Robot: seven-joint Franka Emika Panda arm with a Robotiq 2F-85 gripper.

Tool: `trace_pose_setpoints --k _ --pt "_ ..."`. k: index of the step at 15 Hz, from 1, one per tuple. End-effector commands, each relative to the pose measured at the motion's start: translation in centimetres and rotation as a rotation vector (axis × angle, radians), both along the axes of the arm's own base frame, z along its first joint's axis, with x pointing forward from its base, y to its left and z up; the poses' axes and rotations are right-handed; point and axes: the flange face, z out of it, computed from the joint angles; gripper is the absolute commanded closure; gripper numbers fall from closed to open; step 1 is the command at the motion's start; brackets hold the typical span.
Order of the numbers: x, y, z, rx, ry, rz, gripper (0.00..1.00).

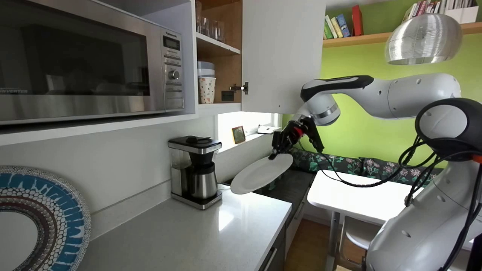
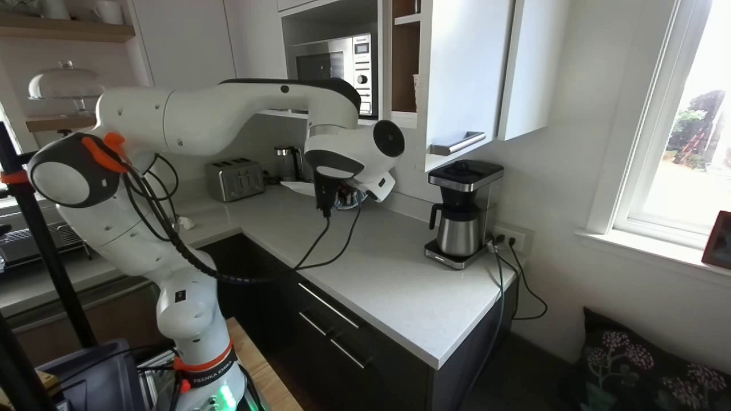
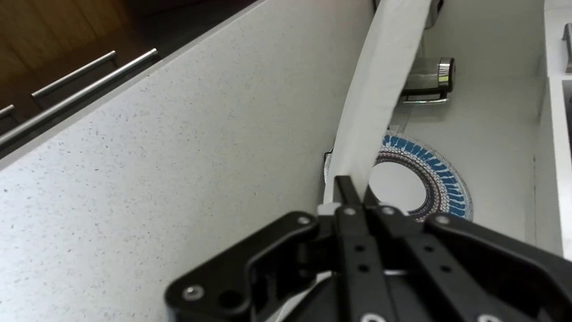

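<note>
Claw [image 3: 357, 188] pinching tilted wht plate [image 1: 260, 175] by rim, prob. abv counter [image 1: 169, 233], depth hard to judge.

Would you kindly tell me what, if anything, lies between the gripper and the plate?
Nothing does: in the wrist view, the gripper is closed directly on the edge of the plate.
</note>
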Motion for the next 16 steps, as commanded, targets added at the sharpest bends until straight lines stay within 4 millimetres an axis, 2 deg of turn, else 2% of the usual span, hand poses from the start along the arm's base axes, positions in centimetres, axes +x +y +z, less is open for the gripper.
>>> trace_pose_setpoints --k 1,6,12,13,14,16 --pt "-0.2 -0.6 -4.4 -0.022 -0.008 -0.049 1.00" --pt "1.0 -1.5 -9.5 -0.080 -0.042 -0.102 1.00" --pt "2.0 -2.5 -13.9 -0.137 -0.056 -0.142 1.00" --pt "2.1 -2.6 -14.2 -0.097 -0.040 -0.154 1.00" --pt "2.0 -2.5 -13.0 -0.119 -0.039 -0.141 0.99" --pt "2.2 -2.6 -13.7 -0.106 -0.026 -0.147 0.99"
